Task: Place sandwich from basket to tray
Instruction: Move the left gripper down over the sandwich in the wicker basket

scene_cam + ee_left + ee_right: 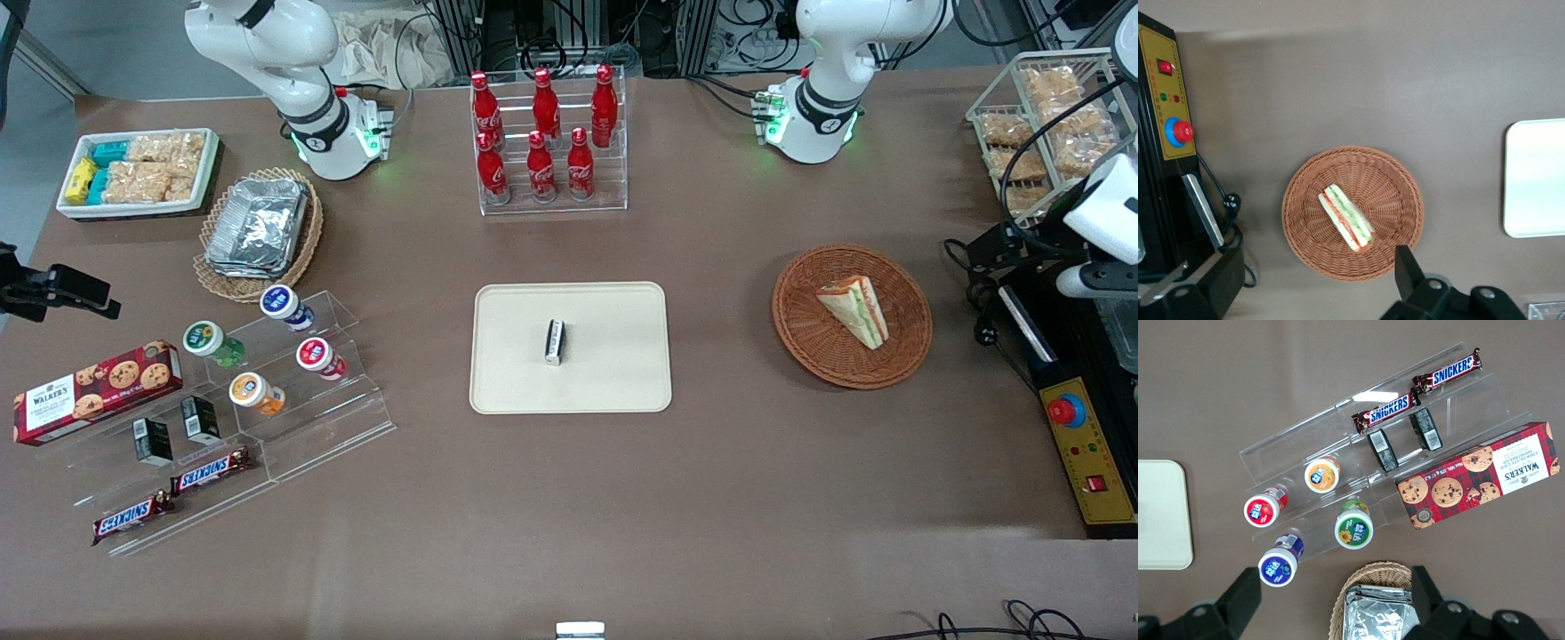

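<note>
Sandwich flat in basket, ungrasped | claw overhead, fingers apart for descent | tray at basket's 9 o'clock, awaiting

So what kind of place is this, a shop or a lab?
Most likely a robotics lab with a mock snack counter: cola bottles in a clear rack, an emergency-stop box, and cabling above the table. The gripper hangs open above the basket holding the sandwich.

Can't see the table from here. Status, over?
Gripper open, above the basket, empty. Sandwich lies in basket, untouched. Tray already holds a small packet at its middle.
</note>
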Robot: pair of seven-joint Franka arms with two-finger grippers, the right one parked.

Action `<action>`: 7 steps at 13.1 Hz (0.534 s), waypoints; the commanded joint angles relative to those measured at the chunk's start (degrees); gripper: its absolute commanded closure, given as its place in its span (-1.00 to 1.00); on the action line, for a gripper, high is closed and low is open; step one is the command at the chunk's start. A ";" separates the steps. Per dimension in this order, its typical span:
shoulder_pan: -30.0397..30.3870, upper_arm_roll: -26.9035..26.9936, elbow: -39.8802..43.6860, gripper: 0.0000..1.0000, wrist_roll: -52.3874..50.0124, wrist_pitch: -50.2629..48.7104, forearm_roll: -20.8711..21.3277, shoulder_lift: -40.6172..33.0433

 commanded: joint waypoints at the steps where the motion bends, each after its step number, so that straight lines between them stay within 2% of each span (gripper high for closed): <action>1: -0.42 -1.98 3.06 -1.00 -6.56 -2.12 -0.19 1.83; 3: -0.51 -2.17 2.89 -1.00 -12.28 -2.12 0.08 2.45; 4: -0.42 -2.17 0.71 -1.00 -18.67 -1.86 -0.27 1.58; 7: -0.42 -2.17 -15.16 -1.00 -34.49 11.36 0.43 -5.35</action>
